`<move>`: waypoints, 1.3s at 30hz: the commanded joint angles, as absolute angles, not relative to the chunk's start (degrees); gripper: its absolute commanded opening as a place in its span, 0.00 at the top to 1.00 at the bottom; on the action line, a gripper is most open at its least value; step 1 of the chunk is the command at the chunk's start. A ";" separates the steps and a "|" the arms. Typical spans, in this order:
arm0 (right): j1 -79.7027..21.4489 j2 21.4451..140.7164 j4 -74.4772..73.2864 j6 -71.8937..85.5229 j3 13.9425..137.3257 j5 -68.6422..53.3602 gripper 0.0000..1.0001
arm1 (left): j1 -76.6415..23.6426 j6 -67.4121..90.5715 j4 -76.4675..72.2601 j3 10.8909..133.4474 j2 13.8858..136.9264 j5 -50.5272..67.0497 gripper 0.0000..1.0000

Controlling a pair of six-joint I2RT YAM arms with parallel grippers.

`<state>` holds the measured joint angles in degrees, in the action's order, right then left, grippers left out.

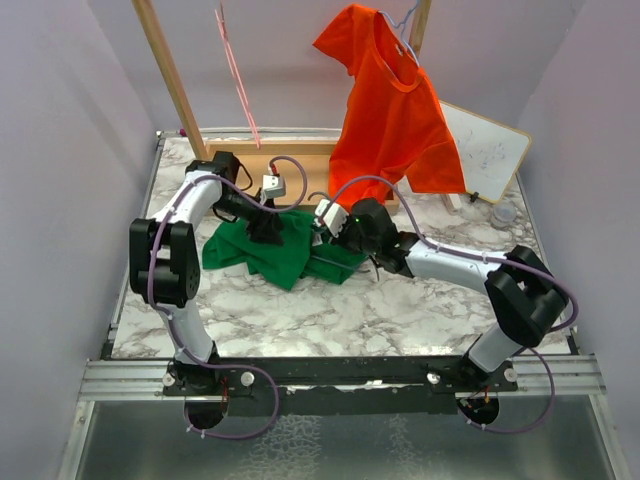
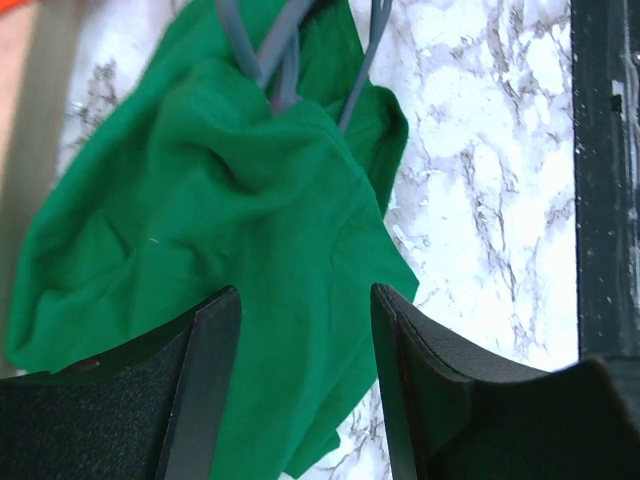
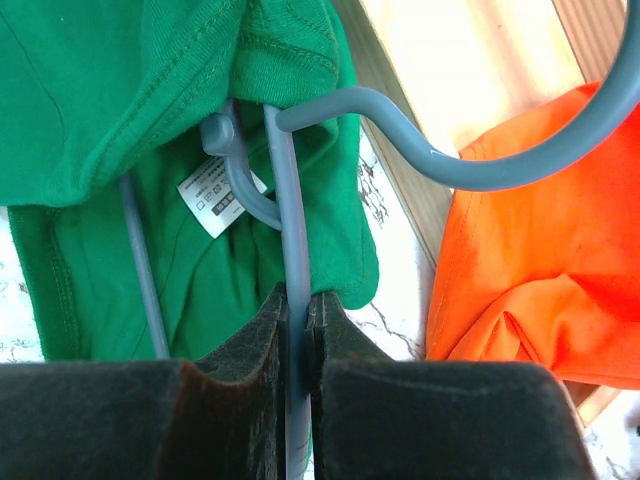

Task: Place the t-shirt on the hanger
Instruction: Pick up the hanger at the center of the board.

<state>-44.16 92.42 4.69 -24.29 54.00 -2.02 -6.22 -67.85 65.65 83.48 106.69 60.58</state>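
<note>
The t-shirt [image 1: 285,250] is bright green all over, and its small neck label [image 3: 215,195] is white with dark print. The hanger [image 3: 283,200] is slate blue-grey. The desk [image 1: 330,310] is white marble veined grey. There's also an orange-red t-shirt [image 1: 385,110] and a pink wire hanger [image 1: 238,70].

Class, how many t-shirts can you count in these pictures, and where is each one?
2. The green t-shirt lies crumpled on the marble table. The orange t-shirt hangs from the wooden rack at the back. No others show, though folds could hide one.
</note>
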 commanded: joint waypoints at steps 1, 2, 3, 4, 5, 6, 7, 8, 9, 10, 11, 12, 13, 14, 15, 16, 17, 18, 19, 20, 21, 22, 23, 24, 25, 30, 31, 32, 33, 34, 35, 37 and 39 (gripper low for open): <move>-45.92 90.77 9.95 -28.28 53.69 0.42 0.99 | -6.15 -63.20 57.74 83.22 100.93 61.99 0.43; -46.03 90.99 9.82 -28.30 53.77 0.58 0.99 | -6.15 -63.24 58.11 83.66 100.47 62.16 0.43; -46.10 91.17 9.90 -28.30 53.79 0.59 0.99 | -6.12 -63.50 58.87 84.27 99.91 62.33 0.43; -46.14 91.30 9.86 -28.26 53.83 0.65 0.99 | -6.13 -64.03 60.07 85.08 99.39 62.47 0.43; -46.19 91.39 9.93 -28.23 53.87 0.82 0.99 | -6.15 -64.58 61.10 85.73 98.67 62.57 0.43; -46.22 91.34 10.05 -28.27 53.80 1.10 0.99 | -6.15 -64.67 61.43 85.93 97.86 62.19 0.43; -46.30 91.16 10.41 -28.27 53.60 1.14 0.99 | -6.15 -64.64 60.93 85.47 97.60 61.39 0.43; -46.36 91.01 10.83 -28.43 53.43 1.20 0.99 | -6.15 -64.42 59.82 84.61 96.05 60.32 0.43; -46.49 90.79 11.19 -28.60 53.22 1.24 0.99 | -6.15 -64.12 58.07 83.18 95.03 59.05 0.43; -46.61 90.60 11.54 -28.90 52.99 1.25 0.99 | -6.15 -63.80 56.16 81.68 94.41 57.81 0.42; -46.81 90.35 11.85 -29.29 52.73 1.18 0.99 | -6.11 -63.69 54.69 80.38 94.01 56.98 0.42; -47.03 90.08 12.14 -29.83 52.51 1.16 0.99 | -6.10 -63.30 53.07 79.36 93.70 56.40 0.42; -47.18 89.88 12.36 -30.46 52.28 1.14 0.99 | -6.15 -62.39 51.29 78.60 93.47 56.22 0.42; -47.47 89.68 12.48 -31.05 52.07 1.21 0.99 | -6.15 -61.28 49.49 78.03 93.15 56.09 0.42; -47.73 89.48 12.56 -31.53 51.93 1.41 0.99 | -6.22 -59.91 47.44 77.89 92.82 56.00 0.42; -47.88 89.29 12.79 -31.81 51.78 1.50 0.99 | -6.26 -58.83 45.81 76.69 92.62 55.94 0.42; -48.03 89.01 13.12 -32.06 51.44 1.49 0.99 | -6.32 -57.81 44.24 76.08 92.56 55.76 0.41; -48.19 88.76 13.48 -32.19 51.16 1.45 0.99 | -6.55 -57.19 43.14 75.79 92.74 55.43 0.41; -48.37 88.47 13.72 -32.39 50.95 1.35 0.99 | -6.77 -56.95 42.34 75.64 92.99 55.14 0.41; -48.69 88.36 13.87 -32.68 50.78 1.39 0.99 | -6.87 -56.50 41.51 75.59 93.25 54.85 0.41; -48.96 88.26 14.05 -33.00 50.67 1.59 0.99 | -7.01 -56.03 40.82 75.48 93.54 54.62 0.41; -49.34 88.11 14.10 -33.30 50.67 1.85 0.99 | -7.05 -55.72 40.27 75.42 93.75 54.59 0.41; -49.57 88.01 14.27 -33.53 50.60 2.11 0.99 | -7.11 -55.65 40.10 75.48 94.01 54.83 0.41; -49.78 87.98 14.43 -33.65 50.53 2.36 0.99 | -7.12 -55.80 40.45 75.62 94.23 55.17 0.41; -50.01 87.91 14.60 -33.78 50.46 2.64 0.99 | -7.24 -56.23 41.18 75.71 94.48 55.58 0.41; -50.84 87.50 15.69 -34.86 50.42 3.27 0.99 | -7.97 -61.62 49.41 77.03 95.88 58.95 0.51; -50.90 87.46 15.91 -34.95 50.37 3.45 0.99 | -8.12 -62.69 51.19 77.29 96.15 59.70 0.54; -50.97 87.43 16.13 -35.05 50.43 3.63 0.99 | -8.23 -63.72 52.94 77.32 96.42 60.08 0.55; -51.04 87.38 16.23 -35.21 50.48 3.79 0.99 | -8.38 -64.93 54.77 77.32 96.68 60.25 0.55; -51.06 87.44 16.30 -35.36 50.47 3.86 0.99 | -8.52 -66.09 56.30 78.04 96.83 60.43 0.55; -51.11 87.45 16.34 -35.46 50.56 3.89 0.99 | -8.59 -66.99 57.55 78.75 96.85 60.46 0.55; -51.21 87.32 16.70 -35.57 50.46 4.10 0.99 | -8.82 -68.31 59.15 78.65 96.84 60.15 0.56; -51.52 87.06 17.23 -35.95 50.37 4.51 0.99 | -8.96 -68.46 59.13 78.29 96.84 59.87 0.60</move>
<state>-50.43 90.19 11.97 -34.89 50.33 3.03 -8.40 -64.27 53.80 77.23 96.66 57.04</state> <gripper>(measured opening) 0.058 0.433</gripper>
